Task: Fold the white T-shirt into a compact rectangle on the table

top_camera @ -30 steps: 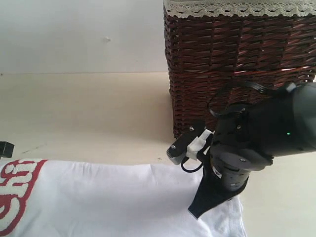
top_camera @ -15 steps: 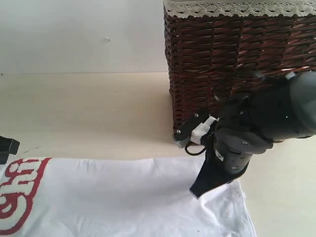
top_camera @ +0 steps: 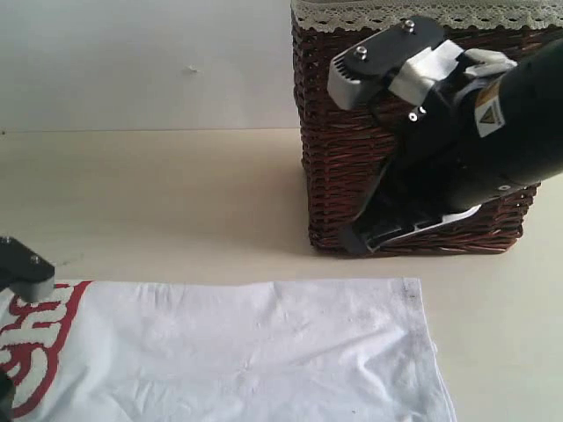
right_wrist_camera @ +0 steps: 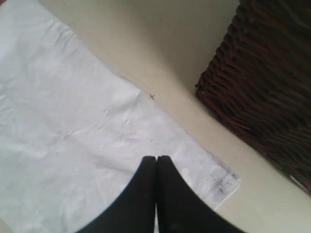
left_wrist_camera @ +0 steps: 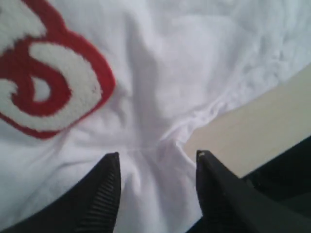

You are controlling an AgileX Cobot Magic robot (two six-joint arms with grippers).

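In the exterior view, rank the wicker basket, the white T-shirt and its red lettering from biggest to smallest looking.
Wicker basket and white T-shirt: about alike. Both run off the frame, and the right arm covers part of the basket, so I won't rank them.
Red lettering: clearly smallest.

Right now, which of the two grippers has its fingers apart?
The left gripper, over the white T-shirt; the right gripper has its fingers pressed together.
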